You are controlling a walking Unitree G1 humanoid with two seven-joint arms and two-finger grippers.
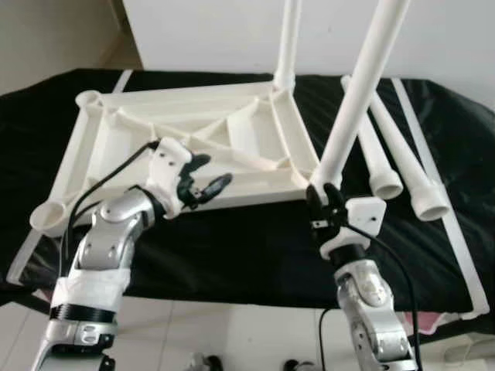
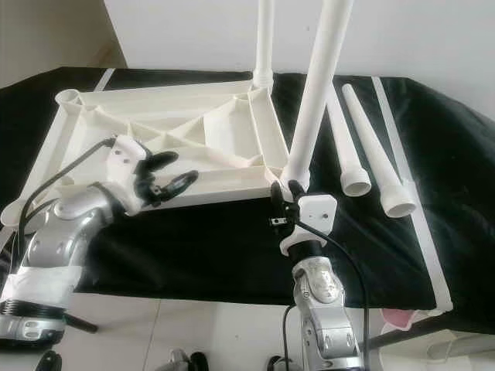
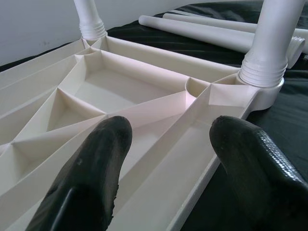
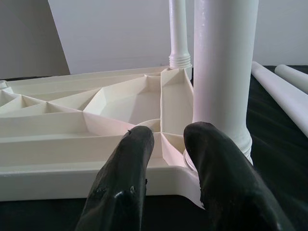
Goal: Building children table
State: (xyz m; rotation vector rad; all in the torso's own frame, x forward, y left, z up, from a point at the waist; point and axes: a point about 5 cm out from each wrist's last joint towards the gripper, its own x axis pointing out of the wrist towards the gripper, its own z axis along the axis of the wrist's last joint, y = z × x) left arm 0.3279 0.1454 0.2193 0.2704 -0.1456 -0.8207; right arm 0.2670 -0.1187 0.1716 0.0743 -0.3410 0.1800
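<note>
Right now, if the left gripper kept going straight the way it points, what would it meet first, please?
Probably the upside-down white plastic ribbed tabletop: the left gripper, jaws open, points over its ribs towards the upright white plastic leg at the near corner. Depth is unclear.

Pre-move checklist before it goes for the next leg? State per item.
1. Tabletop lies upside down on the black cloth: ok.
2. Far-corner leg stands upright in its socket: ok.
3. Near-corner leg is in its socket but leans in the eye views; fully seated: cannot tell.
4. Right gripper at the base of the near-corner leg; whether it grips the leg: cannot tell.
5. Left gripper open above the tabletop's near rail, holding nothing: ok.
6. Two loose legs lie on the cloth to the right of the tabletop; left-side sockets empty: ok.
</note>
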